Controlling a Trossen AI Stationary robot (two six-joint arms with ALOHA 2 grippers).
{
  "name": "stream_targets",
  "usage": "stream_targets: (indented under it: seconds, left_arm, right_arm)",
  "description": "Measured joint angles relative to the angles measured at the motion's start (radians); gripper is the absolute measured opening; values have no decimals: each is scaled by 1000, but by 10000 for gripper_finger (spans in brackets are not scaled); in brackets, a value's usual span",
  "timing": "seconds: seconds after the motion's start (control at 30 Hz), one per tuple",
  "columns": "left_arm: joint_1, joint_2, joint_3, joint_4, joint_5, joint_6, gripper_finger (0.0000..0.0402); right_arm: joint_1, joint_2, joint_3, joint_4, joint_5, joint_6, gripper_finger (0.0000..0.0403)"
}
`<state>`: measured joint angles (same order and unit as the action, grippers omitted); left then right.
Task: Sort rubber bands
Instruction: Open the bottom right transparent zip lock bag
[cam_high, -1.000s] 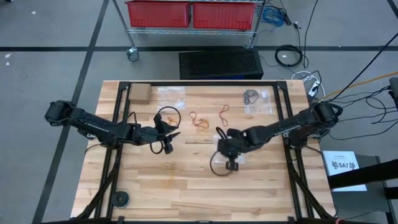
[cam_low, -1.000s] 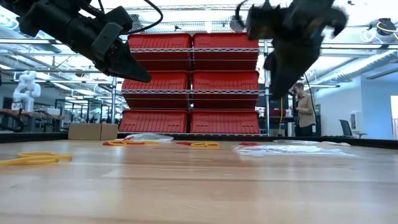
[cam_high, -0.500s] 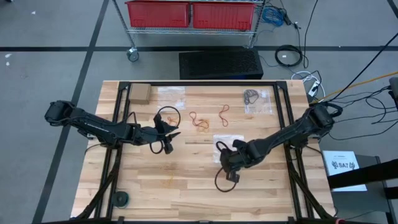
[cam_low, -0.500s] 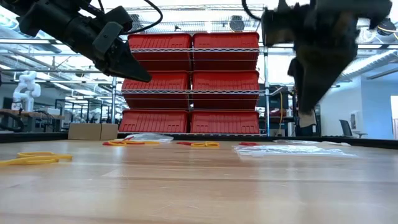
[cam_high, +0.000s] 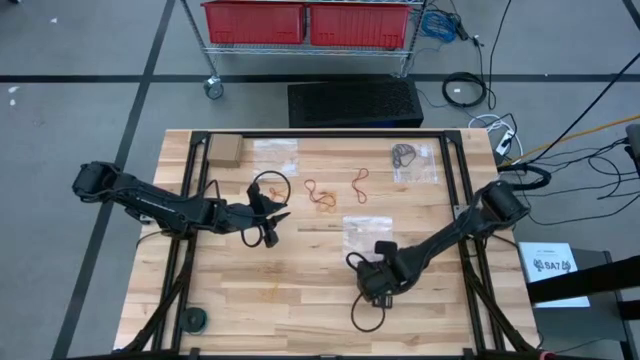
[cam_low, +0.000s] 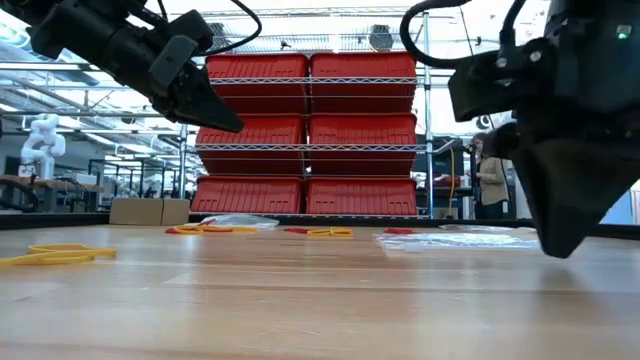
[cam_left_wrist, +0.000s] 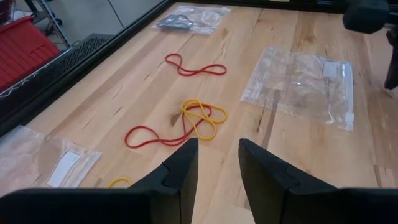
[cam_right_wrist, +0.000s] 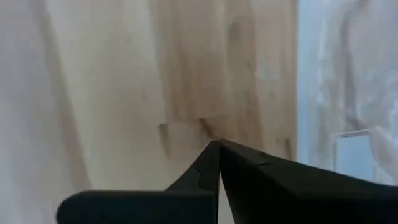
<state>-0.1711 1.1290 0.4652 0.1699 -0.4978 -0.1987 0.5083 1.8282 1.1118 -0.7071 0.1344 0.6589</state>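
The right tool (cam_high: 381, 283) hangs low over bare worktop (cam_high: 300, 290) near the front edge, fingers pinched shut on nothing visible; its next pick likely needs a reach back. Just beyond lies 1 clear bag (cam_high: 366, 233). The left tool (cam_high: 272, 222) hovers open, empty. Farther off, the rubber bands (cam_high: 322, 196) lie mid-worktop, with open room around them.

Only one bit of lettering shows: a white sheet (cam_high: 553, 268) lying on the floor to the right of the table (cam_high: 300, 300) carries dark print that looks like "SA7", though it sits too small to be sure. The white labels on the clear plastic bags (cam_left_wrist: 308, 84) cannot be read.
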Motion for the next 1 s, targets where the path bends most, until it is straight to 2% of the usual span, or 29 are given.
stream_targets:
  seconds: [0.13,0.27,0.47,0.73,1.0]
  left_arm:
    - [0,0,0,0,0,0,121]
    - [0,0,0,0,0,0,121]
    - [0,0,0,0,0,0,121]
    - [0,0,0,0,0,0,121]
    - [0,0,0,0,0,1,121]
  right_arm:
    - [-1,7,0,-38,71,20,25]
    - [-18,7,0,-49,153,15,67]
    - [-80,7,0,94,161,-103,119]
    - [-141,7,1,153,181,-207,116]
    - [-113,7,1,151,153,-214,119]
